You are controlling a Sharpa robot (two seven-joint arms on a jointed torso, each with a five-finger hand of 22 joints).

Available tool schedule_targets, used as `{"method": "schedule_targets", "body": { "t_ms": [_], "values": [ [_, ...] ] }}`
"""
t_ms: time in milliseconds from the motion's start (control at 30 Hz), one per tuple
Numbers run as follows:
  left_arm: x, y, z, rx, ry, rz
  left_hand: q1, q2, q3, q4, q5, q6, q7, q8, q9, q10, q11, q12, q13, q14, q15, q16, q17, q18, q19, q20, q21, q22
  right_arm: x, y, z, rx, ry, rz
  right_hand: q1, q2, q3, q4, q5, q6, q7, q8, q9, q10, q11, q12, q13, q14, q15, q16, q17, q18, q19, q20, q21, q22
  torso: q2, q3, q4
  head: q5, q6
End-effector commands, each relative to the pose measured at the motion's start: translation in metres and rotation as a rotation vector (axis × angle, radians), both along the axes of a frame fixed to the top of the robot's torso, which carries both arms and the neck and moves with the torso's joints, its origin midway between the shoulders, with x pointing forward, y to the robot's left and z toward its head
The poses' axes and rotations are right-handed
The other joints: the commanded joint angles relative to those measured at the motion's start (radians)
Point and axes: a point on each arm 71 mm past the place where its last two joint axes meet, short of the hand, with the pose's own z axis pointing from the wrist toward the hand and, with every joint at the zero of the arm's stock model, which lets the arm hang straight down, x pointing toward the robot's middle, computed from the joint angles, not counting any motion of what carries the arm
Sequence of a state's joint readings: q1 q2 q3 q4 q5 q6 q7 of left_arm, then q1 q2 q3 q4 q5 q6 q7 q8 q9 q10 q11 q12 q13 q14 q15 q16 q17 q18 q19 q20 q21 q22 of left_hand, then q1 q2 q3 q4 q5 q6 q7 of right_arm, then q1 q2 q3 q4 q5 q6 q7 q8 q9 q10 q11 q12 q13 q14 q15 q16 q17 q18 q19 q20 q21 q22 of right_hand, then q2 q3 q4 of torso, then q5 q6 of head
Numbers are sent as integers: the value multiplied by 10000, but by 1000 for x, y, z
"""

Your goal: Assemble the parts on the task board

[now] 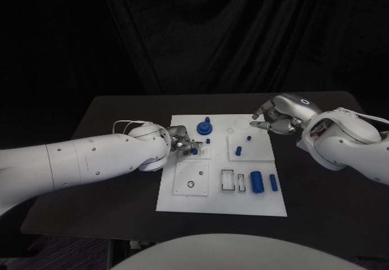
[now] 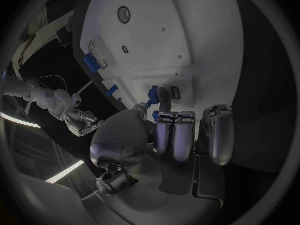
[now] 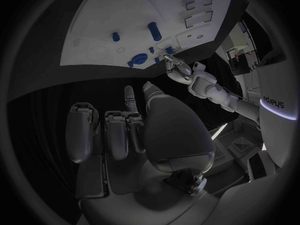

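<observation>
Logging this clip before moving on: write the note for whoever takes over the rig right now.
Left hand: over the left side of the white board, fingertips on a small blue piece by a slot; looks pinched.
Right hand: hangs above the board's far right corner, fingers curled, holding nothing.
On the board: a blue round part at the far middle, a small blue peg to the right of the middle, two blue cylinders lying near the front right.
Done: cannot tell how many parts are already seated.
Left: seat the pinched piece, then place the loose cylinders.
</observation>
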State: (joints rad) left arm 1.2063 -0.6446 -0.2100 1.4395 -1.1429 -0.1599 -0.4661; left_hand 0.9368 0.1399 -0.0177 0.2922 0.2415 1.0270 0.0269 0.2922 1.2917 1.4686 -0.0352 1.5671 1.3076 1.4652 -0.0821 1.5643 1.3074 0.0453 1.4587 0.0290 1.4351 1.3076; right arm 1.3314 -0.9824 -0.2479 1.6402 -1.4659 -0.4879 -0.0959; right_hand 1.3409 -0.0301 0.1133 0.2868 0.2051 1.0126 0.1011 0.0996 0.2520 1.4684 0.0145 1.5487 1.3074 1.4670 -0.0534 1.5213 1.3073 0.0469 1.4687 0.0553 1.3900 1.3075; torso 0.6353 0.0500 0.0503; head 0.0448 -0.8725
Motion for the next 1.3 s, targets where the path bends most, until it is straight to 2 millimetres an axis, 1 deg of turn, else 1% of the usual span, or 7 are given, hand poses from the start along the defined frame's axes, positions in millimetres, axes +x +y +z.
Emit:
{"method": "schedule_targets", "body": {
  "t_ms": [33,100,133,900,1033,1100,1300],
  "values": [
    [-2,-4,-1,-262,11,-295,137,-10,-49,-28,77,-38,-36,57,29,1022,-65,37,2632,1056,-64,65,2634,27,-2,-37,-54,1319,0,0,-2,-58,105,-141,45,59,70,4,59,67,-19,-65,-9,770,41,-55,2318,882,43,-42,1943,-29,266,46,-62,2051,-3,4,6,3,-2],
    [-2,-5,-1,-296,-17,-306,477,-4,4,-40,476,-51,-54,52,127,1022,-80,37,2632,1056,-76,65,2634,19,18,-47,-37,1356,0,0,-2,-56,105,-138,45,59,70,4,59,67,-19,-65,-9,770,41,-55,2318,882,43,-42,1943,-29,266,46,-62,2051,-5,4,5,7,-2],
    [-2,-5,-1,-315,-34,-311,583,-28,7,-47,522,-11,-70,74,167,1022,-91,37,2632,1056,-84,65,2634,10,44,-53,-9,1387,0,0,-2,-56,105,-137,45,59,70,4,59,67,-19,-65,-9,770,41,-55,2318,882,43,-42,1943,-29,266,46,-62,2051,-6,4,7,3,-2],
    [-3,-3,2,-542,-379,-21,862,-55,8,-35,582,86,-126,236,381,1022,-143,37,2632,1056,-127,65,2634,-18,127,-87,76,1483,-1,-2,-2,-45,98,-159,27,97,78,21,70,69,-16,-71,-15,763,43,-63,2309,881,44,-45,1937,-28,264,45,-67,2049,1,1,9,36,-2],
    [-5,3,3,-465,-372,258,1065,-153,-27,-38,583,145,-180,461,459,1022,-192,37,2632,1056,-173,65,2634,-40,198,-129,144,1554,-1,-3,-1,-38,82,-184,15,112,79,27,74,66,-14,-77,-20,757,44,-69,2302,880,44,-49,1932,-25,260,45,-79,2046,2,1,6,52,-2],
    [-7,8,4,-387,-327,396,1142,-200,-52,-31,568,217,-201,728,497,1022,-212,37,2632,1056,-193,65,2634,-45,220,-149,161,1574,-1,-4,-1,-38,77,-207,-2,120,76,35,78,62,-11,-81,-24,756,47,-71,2300,879,44,-53,1927,-26,262,46,-76,2047,4,1,7,60,-2],
    [-2,17,21,-64,-1003,246,1317,-291,-119,-13,463,-26,-197,761,462,1022,-222,37,2632,1056,-213,65,2634,-40,214,-177,133,1565,-1,-5,-1,15,-15,-224,-14,124,73,39,80,60,-9,-84,-26,755,48,-72,2299,881,45,-43,1940,-27,263,46,-73,2048,-1,2,14,66,-2]
  ]
}}
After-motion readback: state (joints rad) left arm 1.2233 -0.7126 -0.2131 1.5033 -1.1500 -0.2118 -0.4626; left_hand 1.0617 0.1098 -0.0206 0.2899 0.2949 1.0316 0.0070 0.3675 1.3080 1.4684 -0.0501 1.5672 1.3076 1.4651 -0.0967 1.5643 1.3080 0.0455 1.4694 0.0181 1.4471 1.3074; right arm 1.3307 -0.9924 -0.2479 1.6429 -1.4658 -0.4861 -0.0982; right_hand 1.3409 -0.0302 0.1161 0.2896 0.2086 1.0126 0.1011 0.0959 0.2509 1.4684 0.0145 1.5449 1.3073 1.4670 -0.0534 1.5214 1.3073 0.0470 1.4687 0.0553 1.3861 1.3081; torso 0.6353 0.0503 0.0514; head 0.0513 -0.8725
